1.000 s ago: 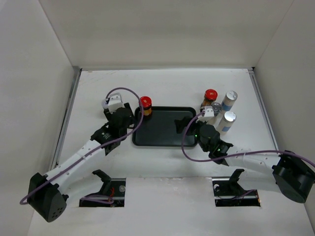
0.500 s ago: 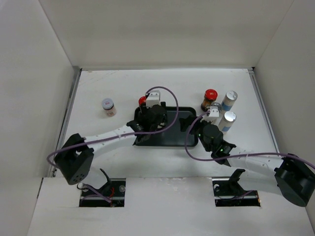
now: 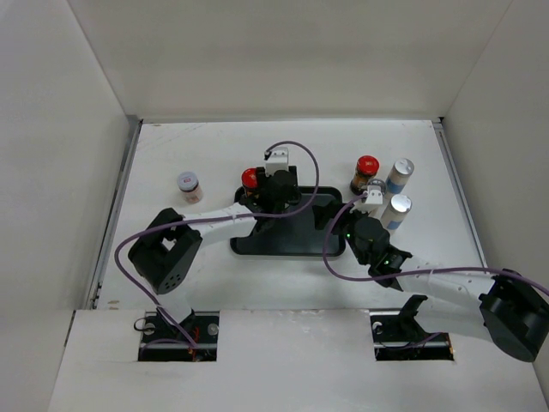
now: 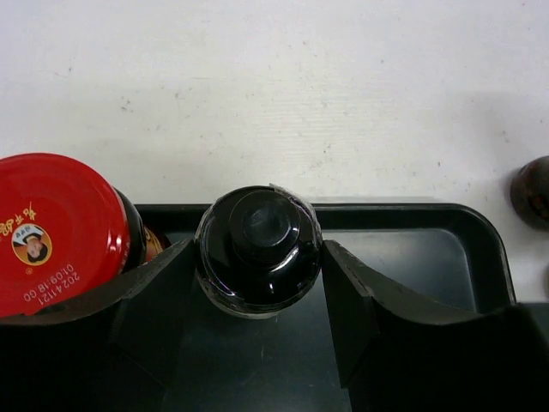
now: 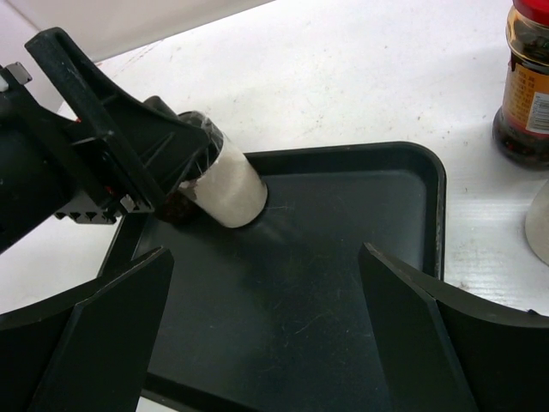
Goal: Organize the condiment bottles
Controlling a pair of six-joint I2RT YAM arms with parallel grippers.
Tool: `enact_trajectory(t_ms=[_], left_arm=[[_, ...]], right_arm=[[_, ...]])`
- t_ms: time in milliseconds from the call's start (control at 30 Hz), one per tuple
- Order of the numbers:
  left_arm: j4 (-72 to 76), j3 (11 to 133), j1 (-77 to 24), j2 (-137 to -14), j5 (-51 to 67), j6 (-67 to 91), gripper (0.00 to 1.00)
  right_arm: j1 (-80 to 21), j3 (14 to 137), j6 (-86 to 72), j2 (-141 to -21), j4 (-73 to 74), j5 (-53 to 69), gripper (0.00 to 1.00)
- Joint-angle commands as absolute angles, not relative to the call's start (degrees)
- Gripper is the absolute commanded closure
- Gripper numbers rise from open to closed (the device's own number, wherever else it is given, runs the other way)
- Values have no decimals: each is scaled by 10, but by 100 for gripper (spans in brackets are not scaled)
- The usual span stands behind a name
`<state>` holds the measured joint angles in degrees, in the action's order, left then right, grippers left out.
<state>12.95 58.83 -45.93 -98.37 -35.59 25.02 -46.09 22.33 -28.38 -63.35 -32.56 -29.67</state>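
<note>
My left gripper (image 3: 273, 199) (image 4: 257, 245) is shut on the black-capped bottle (image 4: 257, 249), whose pale body (image 5: 227, 184) stands tilted with its base on the far-left part of the black tray (image 3: 292, 242). A red-capped dark jar (image 3: 250, 178) (image 4: 56, 227) stands just left of it at the tray's corner. My right gripper (image 3: 330, 219) (image 5: 264, 251) is open and empty over the tray's right part. A second red-capped jar (image 3: 366, 169) (image 5: 527, 94), a small clear-lidded jar (image 3: 376, 187) and two white-and-blue cylinders (image 3: 400, 174) (image 3: 395, 210) stand right of the tray. A pale-lidded jar (image 3: 188, 184) stands far left.
White walls enclose the table on three sides. The left arm's cable loops above the tray's far edge (image 3: 296, 150). The right arm's cable (image 3: 330, 257) arcs over the tray's near-right corner.
The left arm has swung right from the table's left side to the tray's far-left corner, uncovering the pale-lidded jar. The right arm has barely moved.
</note>
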Motion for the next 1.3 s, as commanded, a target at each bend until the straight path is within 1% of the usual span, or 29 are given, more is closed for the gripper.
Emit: enact_trajectory(t_ms=[0,67,100,200,233,333,433,500,533,600,667,700,733,767,833,867,967,1000,1067,1167,1200,1267], left_arm=[[187,613,-453,-972,-369,239,55],[189,609,-453,-970,-372,239,50],[189,608,-454,-967,-373,239,45],[190,604,-458,-953,-375,238,23],[192,603,-460,-948,-375,237,18],[193,604,-464,-936,-371,232,10],[196,603,-470,-921,-370,229,9],[197,603,-474,-906,-370,227,9],[198,602,-477,-898,-369,226,9],[207,596,-485,-875,-366,222,9],[229,583,-494,-848,-358,215,12],[240,574,-497,-833,-354,211,14],[250,561,-499,-817,-359,206,16],[254,545,-494,-797,-365,202,18],[246,509,-466,-758,-391,206,19],[235,492,-450,-737,-404,211,20],[160,460,-372,-683,-421,229,16],[131,458,-337,-675,-416,235,14],[82,456,-272,-672,-387,263,13],[56,457,-192,-698,-325,289,13],[55,457,-176,-708,-315,294,12],[58,461,-152,-736,-297,299,12]], right_arm=[[-454,222,-291,-626,-346,-297,4],[-455,223,-288,-626,-347,-301,3],[-454,222,-290,-627,-347,-299,3],[-453,222,-291,-626,-345,-298,3],[-453,222,-288,-624,-345,-301,2],[-451,221,-290,-623,-345,-301,2],[-451,221,-287,-619,-342,-304,4],[-450,221,-287,-617,-342,-304,11],[-449,220,-287,-616,-341,-304,19],[-446,221,-287,-613,-338,-302,42],[-448,222,-286,-610,-330,-303,57],[-448,225,-286,-610,-324,-303,62],[-448,228,-286,-613,-319,-302,66],[-448,233,-286,-615,-315,-301,67],[-450,236,-286,-615,-314,-305,66],[-450,234,-287,-616,-319,-305,62],[-450,229,-285,-626,-333,-300,55],[-450,227,-287,-628,-336,-299,50],[-450,224,-288,-630,-344,-297,37],[-450,221,-288,-635,-353,-295,23],[-450,221,-287,-635,-354,-294,19],[-450,220,-287,-633,-354,-294,14]])
